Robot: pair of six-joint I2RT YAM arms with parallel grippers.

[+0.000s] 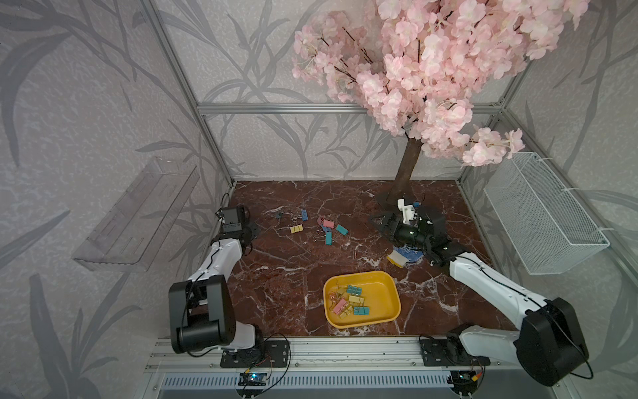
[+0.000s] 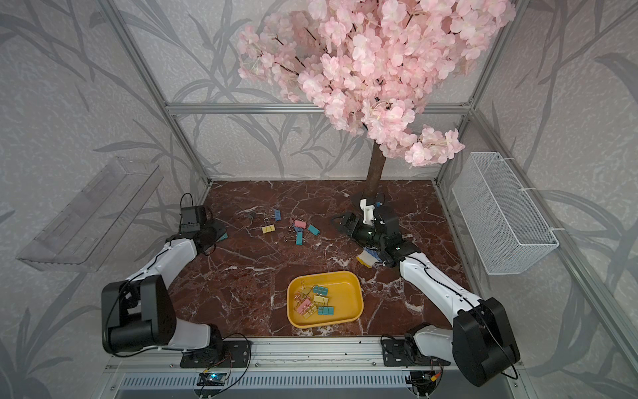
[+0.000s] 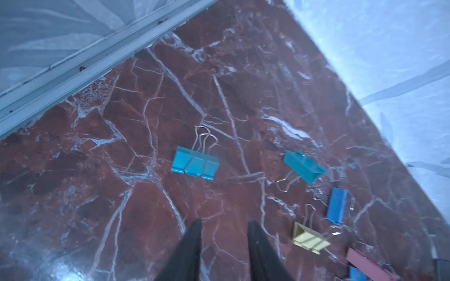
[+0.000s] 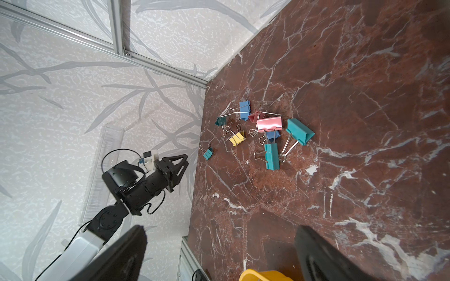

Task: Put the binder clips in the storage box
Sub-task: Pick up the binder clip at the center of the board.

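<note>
The yellow storage box sits near the front of the marble table. Some binder clips lie inside it already. About 9 loose clips are left on the table, well apart from the box. The left gripper is a little open and empty, near a teal clip. The right gripper is wide open and empty. I think the job is about half done.

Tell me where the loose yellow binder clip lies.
In both top views, the yellow binder clip lies on the far half of the tabletop, left of the pink clip, beside the blue clip.
</note>
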